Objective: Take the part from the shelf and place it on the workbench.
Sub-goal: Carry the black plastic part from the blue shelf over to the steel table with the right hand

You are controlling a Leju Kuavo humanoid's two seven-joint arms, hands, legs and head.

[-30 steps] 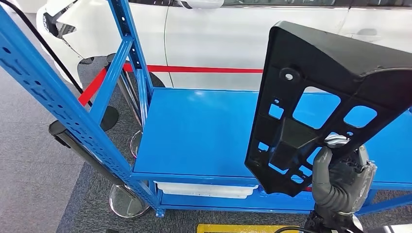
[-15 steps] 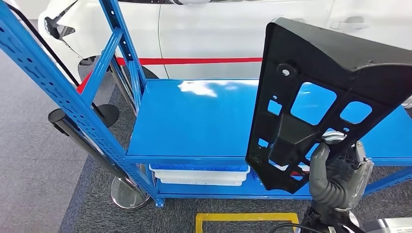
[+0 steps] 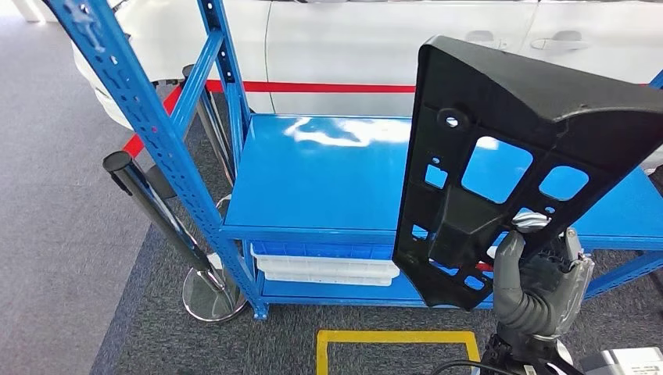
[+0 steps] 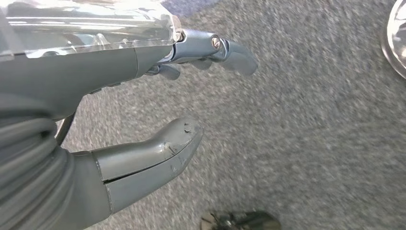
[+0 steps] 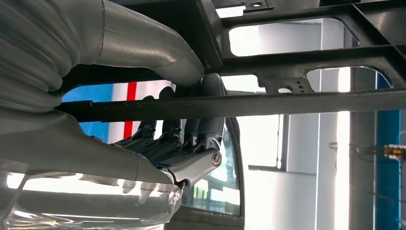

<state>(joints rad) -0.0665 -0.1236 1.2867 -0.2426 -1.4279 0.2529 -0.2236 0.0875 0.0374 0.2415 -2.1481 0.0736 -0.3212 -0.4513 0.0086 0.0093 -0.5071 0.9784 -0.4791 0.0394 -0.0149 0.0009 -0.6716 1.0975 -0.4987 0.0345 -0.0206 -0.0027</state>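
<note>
The right hand is gripping the black part at lower right, above the blue shelf; the left hand is hanging open, holding nothing.

Car plant: blue shelf, car.

A white car stands beyond the grey carpet, with yellow floor tape nearer.

Head cam: high, looking forward and down at the blue shelf; right hand at 5 o'clock gripping the black part. Right wrist cam: very close behind that hand, sharing the part. Left wrist cam: close on the left hand, facing the grey carpet.
</note>
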